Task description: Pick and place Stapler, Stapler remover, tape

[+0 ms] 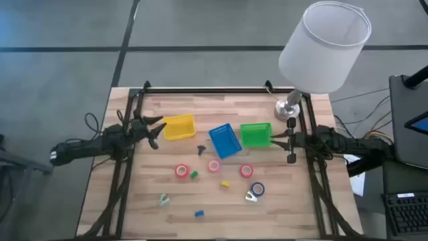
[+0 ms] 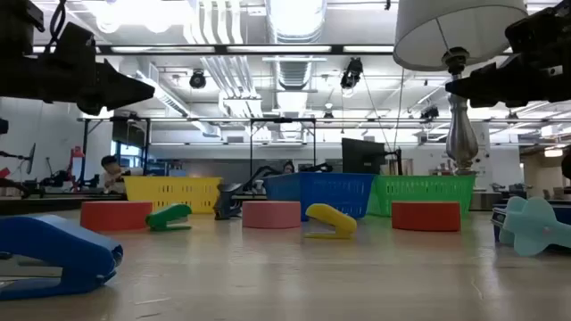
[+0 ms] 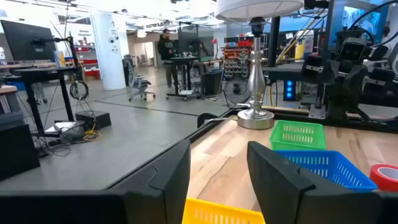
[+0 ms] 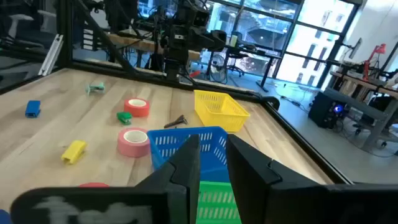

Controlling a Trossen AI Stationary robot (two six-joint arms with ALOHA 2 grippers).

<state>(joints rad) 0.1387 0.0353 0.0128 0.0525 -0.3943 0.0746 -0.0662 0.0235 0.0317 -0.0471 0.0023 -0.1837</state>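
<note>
The lamp's shade (image 1: 326,45) hides the desk's far right corner; the blue tape (image 1: 257,190) partly covers a small pale object, too small to identify.

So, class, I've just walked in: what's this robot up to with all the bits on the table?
Nothing is being handled yet. The left end effector hovers open beside the yellow basket, and the right end effector sits empty next to the green basket. A blue basket stands between them. The tape rolls, red, pink, red and blue, all lie loose on the wooden table, along with small staplers and removers. Sorting hasn't started.
</note>
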